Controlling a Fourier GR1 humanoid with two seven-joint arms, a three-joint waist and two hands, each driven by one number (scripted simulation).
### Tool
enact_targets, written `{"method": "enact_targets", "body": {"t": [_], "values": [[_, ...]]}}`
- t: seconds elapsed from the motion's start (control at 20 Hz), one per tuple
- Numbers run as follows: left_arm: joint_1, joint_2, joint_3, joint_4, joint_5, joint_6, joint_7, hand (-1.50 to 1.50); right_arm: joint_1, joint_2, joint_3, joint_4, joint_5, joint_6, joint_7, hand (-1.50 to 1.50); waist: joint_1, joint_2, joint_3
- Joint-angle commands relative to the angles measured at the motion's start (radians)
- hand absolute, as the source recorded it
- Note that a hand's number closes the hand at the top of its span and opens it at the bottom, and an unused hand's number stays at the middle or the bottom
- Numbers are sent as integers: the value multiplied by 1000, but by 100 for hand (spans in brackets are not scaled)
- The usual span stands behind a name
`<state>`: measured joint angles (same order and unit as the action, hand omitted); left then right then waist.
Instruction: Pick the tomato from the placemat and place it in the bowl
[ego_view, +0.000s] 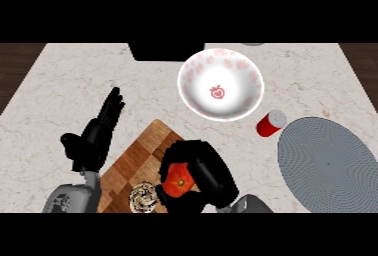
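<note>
Black left robot hand (92, 141), black right robot hand (212, 171), grey forearms (70, 199).

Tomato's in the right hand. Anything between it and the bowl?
Nothing visible. The right hand is curled round the tomato, and only counter shows between it and the bowl. The cup stands right of that path, beside the bowl.

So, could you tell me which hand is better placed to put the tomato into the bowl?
The right hand: its fingers are curled round the tomato, near the bowl. The left hand rests open, holding nothing.
</note>
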<state>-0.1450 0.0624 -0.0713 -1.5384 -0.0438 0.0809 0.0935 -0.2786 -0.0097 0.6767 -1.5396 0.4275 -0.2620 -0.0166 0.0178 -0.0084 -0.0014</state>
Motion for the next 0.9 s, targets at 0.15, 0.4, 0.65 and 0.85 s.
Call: {"method": "enact_targets", "body": {"t": [0.15, 0.4, 0.65, 0.85], "values": [[-8, 9, 17, -17, 11, -5, 29, 0, -180, 9, 144, -279, 221, -96, 490, 150, -23, -1, 0], [0, 20, 21, -27, 10, -13, 28, 0, -492, 10, 108, -267, 247, -59, 838, 150, -7, 1, 0], [-12, -22, -10, 6, -27, 17, -9, 0, -718, 10, -63, -158, 164, -31, 920, 150, -3, 7, 0], [33, -6, -16, -74, -17, -4, 27, 0, -756, 10, -45, -27, 201, -79, 920, 150, 0, 7, 1]]}}
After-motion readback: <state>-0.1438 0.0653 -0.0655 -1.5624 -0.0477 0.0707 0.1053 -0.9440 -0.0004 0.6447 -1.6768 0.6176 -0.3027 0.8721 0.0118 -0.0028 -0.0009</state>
